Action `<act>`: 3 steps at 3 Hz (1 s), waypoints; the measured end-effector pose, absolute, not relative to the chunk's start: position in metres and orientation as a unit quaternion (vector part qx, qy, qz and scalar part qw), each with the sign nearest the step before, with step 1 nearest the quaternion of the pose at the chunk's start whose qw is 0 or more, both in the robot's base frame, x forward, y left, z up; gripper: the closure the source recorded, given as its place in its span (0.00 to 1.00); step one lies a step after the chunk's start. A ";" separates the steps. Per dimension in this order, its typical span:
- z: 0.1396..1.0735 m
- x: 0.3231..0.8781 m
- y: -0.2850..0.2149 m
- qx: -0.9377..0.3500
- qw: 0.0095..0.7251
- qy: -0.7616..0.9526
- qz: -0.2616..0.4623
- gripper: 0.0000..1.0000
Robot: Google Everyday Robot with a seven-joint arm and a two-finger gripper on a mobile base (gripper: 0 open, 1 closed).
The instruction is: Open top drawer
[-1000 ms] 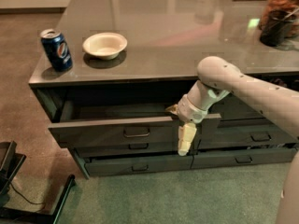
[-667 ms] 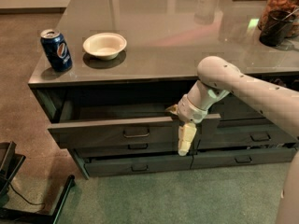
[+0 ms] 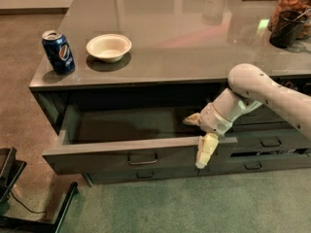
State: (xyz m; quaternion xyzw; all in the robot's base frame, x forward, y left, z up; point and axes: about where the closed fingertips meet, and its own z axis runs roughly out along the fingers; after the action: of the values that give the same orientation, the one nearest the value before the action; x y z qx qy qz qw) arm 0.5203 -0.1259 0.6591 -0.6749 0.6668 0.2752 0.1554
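End effector (image 3: 196, 142) sits right on the top edge of the top drawer (image 3: 121, 160), at about 4 o'clock from the middle of the view. Its two pale fingers (image 3: 206, 152) are spread apart and straddle that edge: one hangs down over the outside of the front, the other pokes into the cavity, pointing towards 9 o'clock. They are not closed together.

The drawer stands pulled well out from under the surface (image 3: 194, 42), its inside dark, and its loop handle (image 3: 142, 159) is just off to 9 o'clock of the end effector, untouched.

For brands there is one to call: the blue can (image 3: 58, 51) at 10 o'clock carries the round red, white and blue Pepsi mark. Its lettering is too small to read. A cream bowl (image 3: 109, 47) rests near it at its 3 o'clock side.

Now the arm (image 3: 272, 96): white, thick, it comes in from 3 o'clock, bends at a rounded elbow just below the surface edge, then slopes down towards 8 o'clock through a ringed wrist.
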 end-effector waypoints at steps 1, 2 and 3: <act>0.659 0.520 -0.126 -0.675 0.155 0.667 0.275 0.00; 0.666 0.520 -0.128 -0.680 0.160 0.671 0.249 0.00; 0.689 0.511 -0.138 -0.685 0.172 0.687 0.169 0.00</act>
State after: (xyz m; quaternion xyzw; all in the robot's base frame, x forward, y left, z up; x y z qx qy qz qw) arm 0.5110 -0.1380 0.6886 -0.6851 0.6872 0.1692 0.1725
